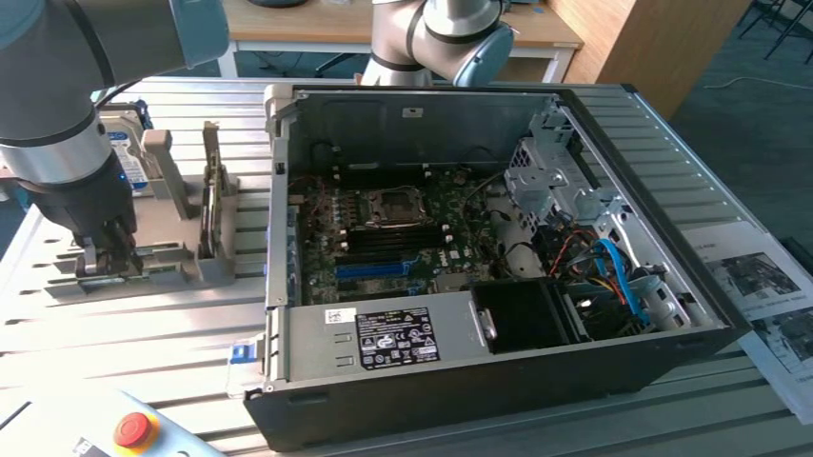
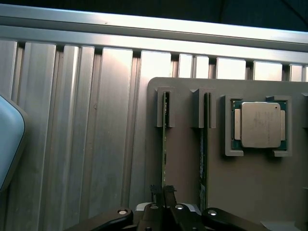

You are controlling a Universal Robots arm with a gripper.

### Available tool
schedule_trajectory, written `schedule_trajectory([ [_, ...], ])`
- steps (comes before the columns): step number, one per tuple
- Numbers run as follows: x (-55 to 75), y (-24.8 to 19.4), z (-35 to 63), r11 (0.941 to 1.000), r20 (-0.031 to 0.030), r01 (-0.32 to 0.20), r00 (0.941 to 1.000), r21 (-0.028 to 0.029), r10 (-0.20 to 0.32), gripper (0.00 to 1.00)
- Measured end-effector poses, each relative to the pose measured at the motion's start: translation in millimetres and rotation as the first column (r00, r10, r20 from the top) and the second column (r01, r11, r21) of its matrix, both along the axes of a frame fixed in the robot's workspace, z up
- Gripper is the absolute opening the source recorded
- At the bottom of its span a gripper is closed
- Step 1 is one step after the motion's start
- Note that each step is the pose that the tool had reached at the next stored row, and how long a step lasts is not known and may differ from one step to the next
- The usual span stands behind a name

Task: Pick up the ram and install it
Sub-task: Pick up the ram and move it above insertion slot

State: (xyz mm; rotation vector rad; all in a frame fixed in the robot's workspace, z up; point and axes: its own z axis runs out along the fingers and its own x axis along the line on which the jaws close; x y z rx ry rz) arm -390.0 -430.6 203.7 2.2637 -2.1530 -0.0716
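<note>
The ram (image 2: 164, 144) is a thin green stick standing on edge in a slot of the grey holder (image 2: 185, 163). A second stick like it (image 2: 205, 144) stands in the slot beside it. My gripper (image 2: 163, 192) is shut on the middle of the first stick, which still sits in its slot. In the exterior view, my gripper (image 1: 105, 259) reaches down onto the holder (image 1: 171, 262) at that view's left, beside the open computer case (image 1: 508, 381). Black memory slots (image 1: 375, 269) lie on the motherboard inside the case.
A square silver processor (image 2: 260, 124) rests in a pocket of the holder next to the sticks. A red emergency-stop button (image 1: 133, 428) sits at the near left of the ribbed aluminium table (image 1: 140, 343). Printed sheets (image 1: 763, 281) lie to the right of the case.
</note>
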Motion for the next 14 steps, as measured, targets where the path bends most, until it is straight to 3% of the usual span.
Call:
schedule_trajectory([
  [7,0.1,0.0,0.8,1.0000,0.0000,0.000,1.0000,0.0000,0.000,0.11],
  [14,0.0,0.0,10.0,1.0000,0.0000,0.000,1.0000,0.0000,0.000,0.11],
])
